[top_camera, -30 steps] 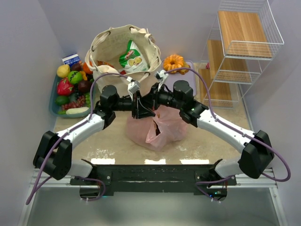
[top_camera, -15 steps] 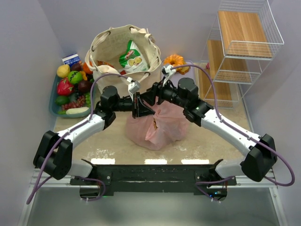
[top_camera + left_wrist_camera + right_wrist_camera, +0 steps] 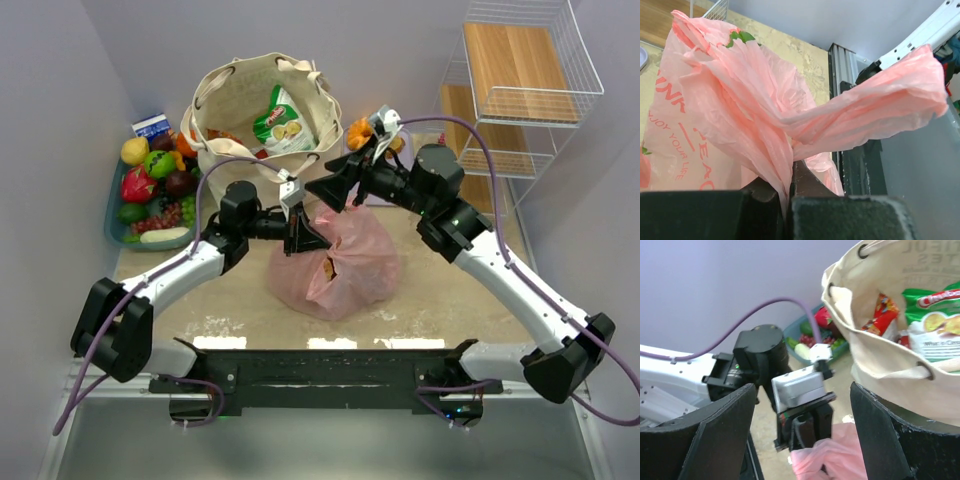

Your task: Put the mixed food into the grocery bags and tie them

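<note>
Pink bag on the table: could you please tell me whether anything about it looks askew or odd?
The pink bag gapes untied, with a pastry showing inside. The left fingers pinch only one twisted handle; a second flap sticks out loose to the side.

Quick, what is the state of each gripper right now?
The left gripper is closed on the pink plastic bag.
The right gripper is open, holding nothing.

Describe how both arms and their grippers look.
The left arm and right arm share glossy white links, bulky black joints and a looping purple cable each. The left gripper and right gripper are matte black with broad wedge fingers. A small silver-white camera box sits by the left gripper.
</note>
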You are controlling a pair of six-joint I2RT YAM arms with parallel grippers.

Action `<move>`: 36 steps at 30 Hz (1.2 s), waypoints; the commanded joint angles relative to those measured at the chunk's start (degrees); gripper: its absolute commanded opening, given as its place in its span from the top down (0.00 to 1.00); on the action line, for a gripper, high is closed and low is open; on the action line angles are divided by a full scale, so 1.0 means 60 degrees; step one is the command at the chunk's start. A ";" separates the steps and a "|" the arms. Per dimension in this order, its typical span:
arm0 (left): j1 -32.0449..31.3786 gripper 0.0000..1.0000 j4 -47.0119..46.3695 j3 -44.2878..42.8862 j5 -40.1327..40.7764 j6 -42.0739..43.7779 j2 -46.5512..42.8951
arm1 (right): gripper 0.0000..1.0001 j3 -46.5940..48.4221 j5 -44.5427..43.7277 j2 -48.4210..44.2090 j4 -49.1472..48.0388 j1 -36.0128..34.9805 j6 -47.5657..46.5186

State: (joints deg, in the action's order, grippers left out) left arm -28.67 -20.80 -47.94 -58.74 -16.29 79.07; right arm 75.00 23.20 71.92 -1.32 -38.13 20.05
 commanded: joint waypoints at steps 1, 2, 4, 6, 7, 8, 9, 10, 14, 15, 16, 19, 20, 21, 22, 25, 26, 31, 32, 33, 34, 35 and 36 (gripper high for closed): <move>-0.0086 1.00 0.0565 -0.0374 0.0063 0.1045 -0.0375 | 0.20 0.0186 0.0526 0.0478 0.0821 0.0771 -0.0149; -0.0129 1.00 0.0624 -0.0374 0.0078 0.1205 -0.0390 | 0.20 0.0113 0.0731 0.0552 0.0792 0.0846 -0.0120; -0.0159 1.00 0.0770 -0.0374 0.0078 0.1338 -0.0419 | 0.20 0.0010 0.1141 0.0713 0.0690 0.1051 -0.0076; -0.0232 1.00 0.0931 -0.0432 0.0136 0.1499 -0.0405 | 0.20 -0.0093 0.1581 0.0962 0.0601 0.1052 -0.0076; -0.0247 1.00 0.1004 -0.0447 0.0166 0.1616 -0.0404 | 0.20 -0.0093 0.1698 0.1050 0.0616 0.1067 -0.0090; -0.0276 1.00 0.1063 -0.0447 0.0224 0.1675 -0.0404 | 0.20 -0.0151 0.1801 0.1166 0.0630 0.1067 -0.0090; -0.0291 1.00 0.1180 -0.0476 0.0268 0.1734 -0.0419 | 0.20 -0.0166 0.1831 0.1255 0.0660 0.1052 -0.0119; -0.0320 1.00 0.1268 -0.0520 0.0327 0.1894 -0.0405 | 0.19 -0.0181 0.1875 0.1328 0.0761 0.1067 -0.0178; -0.0364 1.00 0.1679 -0.0608 0.0838 0.2232 -0.0492 | 0.22 -0.0298 0.2241 0.1578 0.1070 0.1052 -0.0325; -0.0364 1.00 0.1752 -0.0608 0.0912 0.2261 -0.0521 | 0.23 -0.0371 0.2329 0.1607 0.1070 0.1067 -0.0339; -0.0364 1.00 0.1781 -0.0623 0.0971 0.2334 -0.0551 | 0.24 -0.0458 0.2373 0.1607 0.1172 0.1067 -0.0383; -0.0364 1.00 0.1840 -0.0652 0.1089 0.2364 -0.0551 | 0.33 -0.0634 0.2432 0.1490 0.1290 0.1067 -0.0500; -0.0379 1.00 0.1826 -0.0638 0.1089 0.2364 -0.0551 | 0.38 -0.0650 0.2475 0.1475 0.1304 0.1052 -0.0515; -0.0364 1.00 0.1826 -0.0637 0.1103 0.2364 -0.0551 | 0.48 -0.0679 0.2505 0.1475 0.1319 0.1067 -0.0530; -0.0379 1.00 0.1840 -0.0652 0.1147 0.2350 -0.0565 | 0.54 -0.0665 0.2650 0.1490 0.1363 0.1067 -0.0515; -0.0379 1.00 0.1855 -0.0652 0.1191 0.2350 -0.0580 | 0.78 -0.0635 0.2827 0.1446 0.1392 0.1052 -0.0530; -0.0364 1.00 0.1869 -0.0667 0.1264 0.2335 -0.0580 | 0.84 -0.0650 0.2740 0.1417 0.1407 0.1052 -0.0530; -0.0379 0.53 0.2600 -0.0974 0.1791 0.2657 -0.0770 | 1.00 -0.0723 0.2330 0.1241 0.1305 0.1052 -0.0369; -0.0364 0.45 0.2906 -0.1018 0.2068 0.3005 -0.0959 | 1.00 -0.0708 0.2170 0.1212 0.1304 0.1052 -0.0354; -0.0379 0.39 0.3054 -0.1091 0.2215 0.3139 -0.1106 | 1.00 -0.0723 0.2052 0.1212 0.1275 0.1067 -0.0296; -0.0379 0.32 0.3201 -0.1106 0.2405 0.3445 -0.1267 | 1.00 -0.0738 0.2008 0.1226 0.1290 0.1067 -0.0281; -0.0379 0.29 0.3449 -0.1150 0.2770 0.3593 -0.1588 | 1.00 -0.0738 0.1964 0.1241 0.1304 0.1067 -0.0266; -0.0364 0.23 0.3800 -0.1194 0.2962 0.3957 -0.1750 | 1.00 -0.0752 0.1833 0.1255 0.1304 0.1067 -0.0237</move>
State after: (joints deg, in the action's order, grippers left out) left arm -30.57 -2.98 -51.68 -46.78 0.49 74.46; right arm 70.76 36.67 81.36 7.09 -31.59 17.61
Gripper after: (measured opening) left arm 0.694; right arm 0.011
